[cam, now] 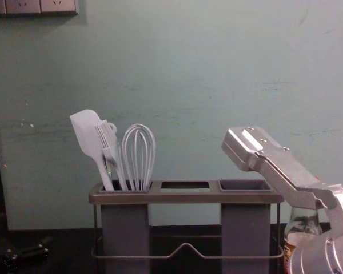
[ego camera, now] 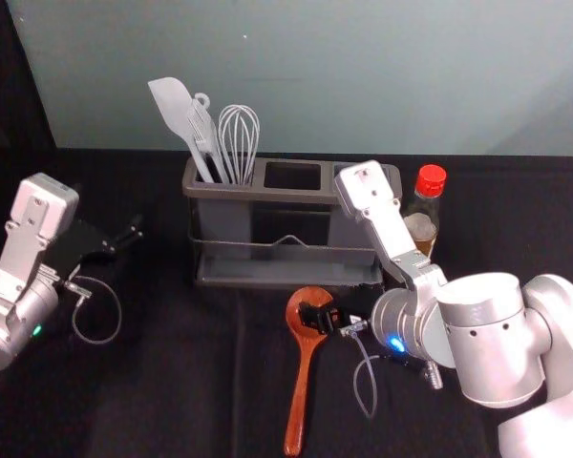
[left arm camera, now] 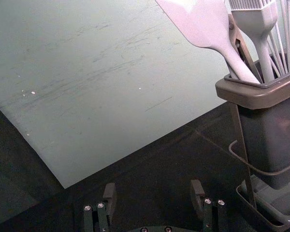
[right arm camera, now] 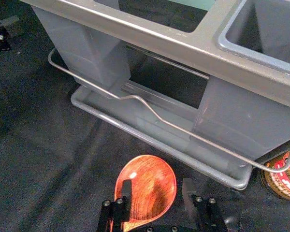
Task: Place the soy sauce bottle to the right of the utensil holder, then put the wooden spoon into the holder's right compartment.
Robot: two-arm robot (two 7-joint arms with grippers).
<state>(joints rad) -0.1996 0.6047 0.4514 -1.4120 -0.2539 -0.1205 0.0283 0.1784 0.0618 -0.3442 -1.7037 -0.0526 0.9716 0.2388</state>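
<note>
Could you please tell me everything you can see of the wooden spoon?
The wooden spoon is glossy and reddish-brown with visible grain, its rounded bowl running into a long, slim handle. It lies on the black cloth in front of the utensil holder, bowl towards the holder, hollow apparently up, handle towards the robot. The right claw is at the bowl, fingers open and partly overlapping it in view; whether they touch it, I cannot tell.

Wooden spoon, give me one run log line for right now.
soy sauce bottle: right of utensil holder | wooden spoon: lying before holder | right gripper: open at spoon's bowl | left gripper: open, left of holder
</note>
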